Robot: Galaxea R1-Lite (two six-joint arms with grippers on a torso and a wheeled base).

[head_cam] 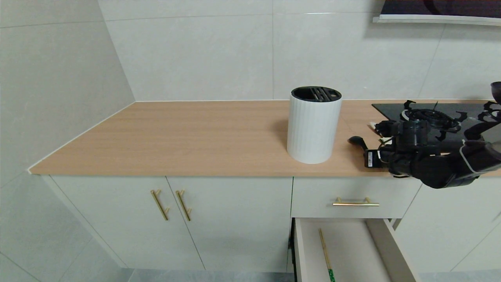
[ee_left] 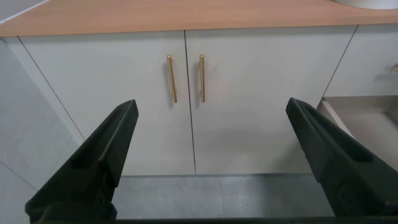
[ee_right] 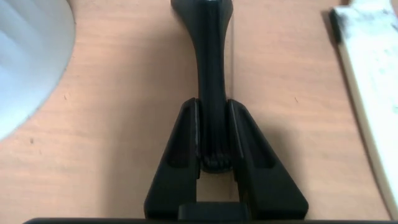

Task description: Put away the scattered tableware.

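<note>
A black spoon (head_cam: 355, 140) is held just above the wooden countertop (head_cam: 176, 137), just right of a white ribbed utensil holder (head_cam: 313, 125) with a black slotted top. My right gripper (head_cam: 371, 153) is low over the counter and shut on the spoon's handle (ee_right: 211, 74); the wrist view shows the right gripper (ee_right: 213, 109) with both fingers pressed on the handle and the holder (ee_right: 25, 56) close beside. A pair of chopsticks (head_cam: 325, 248) lies in the open drawer (head_cam: 385, 246) below. My left gripper (ee_left: 211, 109) is open, down in front of the cabinet doors.
A black gas stove (head_cam: 430, 115) sits on the counter at the right, behind my right arm. A white flat object (ee_right: 373, 74) lies beside the spoon. Two cabinet doors with gold handles (head_cam: 170, 203) are under the counter. The counter's left half is bare wood.
</note>
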